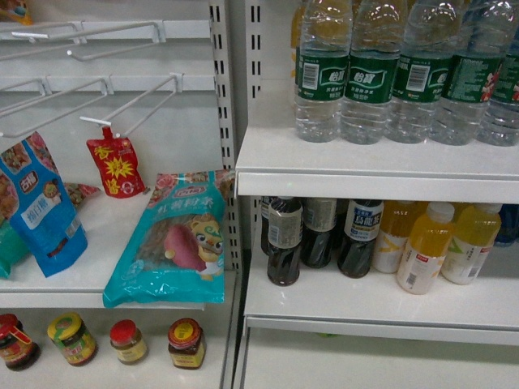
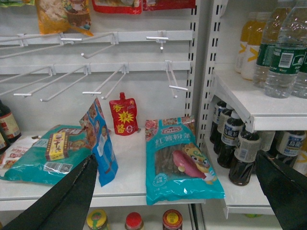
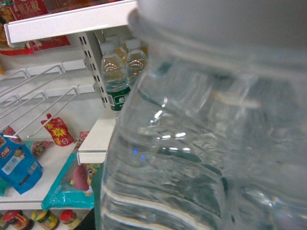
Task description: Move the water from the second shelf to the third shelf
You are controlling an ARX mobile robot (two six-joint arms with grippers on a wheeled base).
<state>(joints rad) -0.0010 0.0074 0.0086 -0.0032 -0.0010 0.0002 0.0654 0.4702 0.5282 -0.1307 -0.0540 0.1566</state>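
Upper right of the head view: a row of water bottles [image 1: 369,73] stands on a white shelf [image 1: 373,154], packed shoulder to shoulder. Each carries a dark green wrap with white Chinese characters and a barcode. On the shelf below, dark tea bottles [image 1: 284,243] stand at the left and yellow juice bottles [image 1: 426,251] lean at the right, with bare shelf in front of them.

Left of a slotted upright [image 1: 220,73] are bare wire pegs [image 1: 122,101], a red pouch [image 1: 116,166] with a yellow starburst, a blue bag [image 1: 40,203] and a teal noodle pack [image 1: 174,239] overhanging its shelf edge. 4 jars [image 1: 186,343] line the lower left.

In the right wrist view a clear water bottle [image 3: 201,143] fills most of the frame, very close to the lens, its ribbed body blocking almost everything to the right. More green-labelled bottles show behind it at upper centre. The right gripper appears in no view, so I cannot tell how its jaws stand.

In the left wrist view the left gripper [image 2: 175,160] has its dark fingers [image 2: 72,196] at the 2 lower corners, spread wide with nothing between them.
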